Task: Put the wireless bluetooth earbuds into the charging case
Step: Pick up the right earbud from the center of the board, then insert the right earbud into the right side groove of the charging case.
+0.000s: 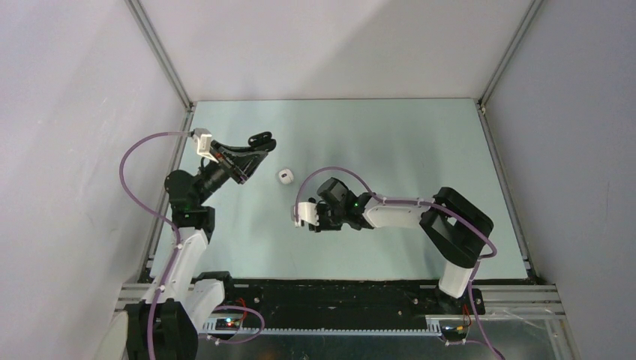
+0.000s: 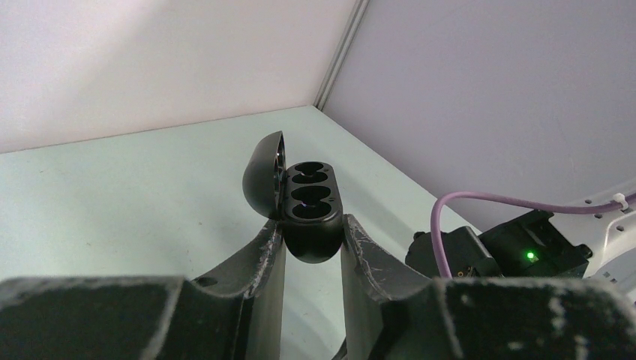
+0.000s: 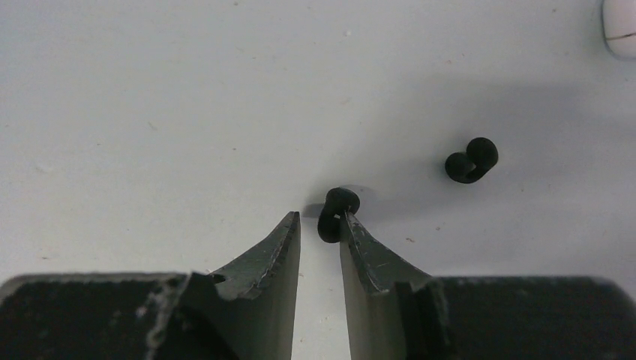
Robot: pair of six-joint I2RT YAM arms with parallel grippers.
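My left gripper (image 2: 312, 225) is shut on a black charging case (image 2: 311, 196) and holds it off the table, lid swung open to the left, both sockets empty. From above, that case (image 1: 262, 139) is at the left. My right gripper (image 3: 320, 217) points down at the table, jaws open a little. One black earbud (image 3: 335, 214) lies at the tips, against the right finger (image 3: 360, 244), with a gap to the left finger. A second black earbud (image 3: 471, 160) lies to its right. In the top view my right gripper (image 1: 319, 223) hides only one of the earbuds.
A white pebble-shaped case (image 1: 286, 176) sits shut on the table between the two grippers, and its edge shows at the top right of the right wrist view (image 3: 621, 30). Grey walls and metal frame rails (image 1: 161, 56) close in the pale green table (image 1: 420, 142).
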